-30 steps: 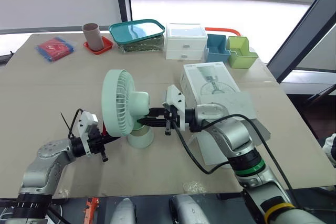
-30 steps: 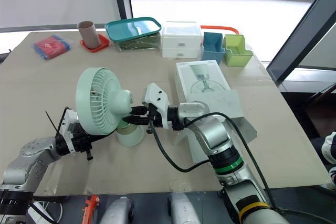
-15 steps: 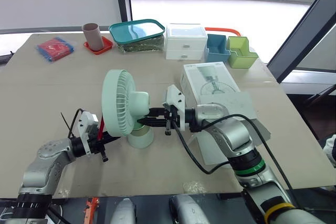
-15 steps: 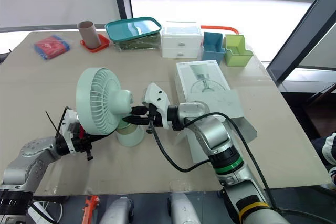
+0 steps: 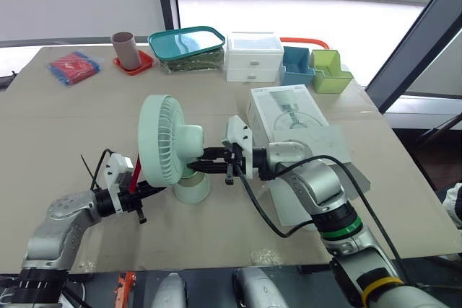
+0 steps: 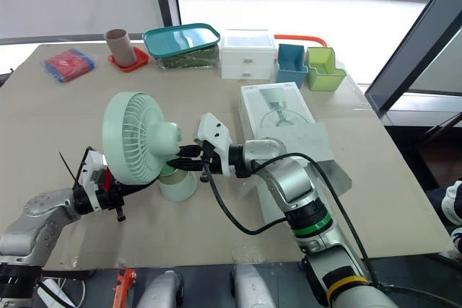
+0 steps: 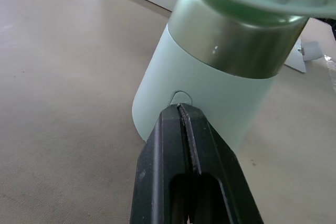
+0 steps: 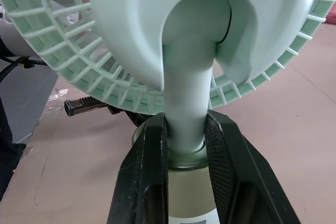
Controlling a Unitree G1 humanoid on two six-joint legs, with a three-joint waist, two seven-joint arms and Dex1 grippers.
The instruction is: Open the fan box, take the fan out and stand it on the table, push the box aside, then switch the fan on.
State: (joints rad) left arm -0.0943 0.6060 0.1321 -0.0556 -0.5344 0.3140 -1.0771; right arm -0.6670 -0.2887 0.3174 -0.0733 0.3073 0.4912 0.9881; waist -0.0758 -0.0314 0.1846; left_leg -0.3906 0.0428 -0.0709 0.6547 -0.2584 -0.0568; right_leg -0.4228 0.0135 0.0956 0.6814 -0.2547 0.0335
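fan (image 5: 164,143): pale green, upright on its round base, standing on the table (image 5: 65,128) in the near middle, grille facing the robot's left. right gripper (image 8: 186,141) is clamped on the fan's neck just above the base, one black finger on each side, both touching. left gripper (image 7: 180,109): fingers pressed together with nothing between them, tips low against the side of the base at a small oval mark (image 7: 181,97); cannot tell if they actually make contact.

box (image 5: 287,112): white, lying flat just to the robot's right of the fan, behind the right arm, flap open toward the near edge.

far edge of the table, from the robot's left to right: red pouch (image 5: 72,67), brown cup (image 5: 123,45) on a red coaster, teal-lidded container (image 5: 188,43), white drawer unit (image 5: 252,56), blue bin (image 5: 295,65), green bin (image 5: 330,71).
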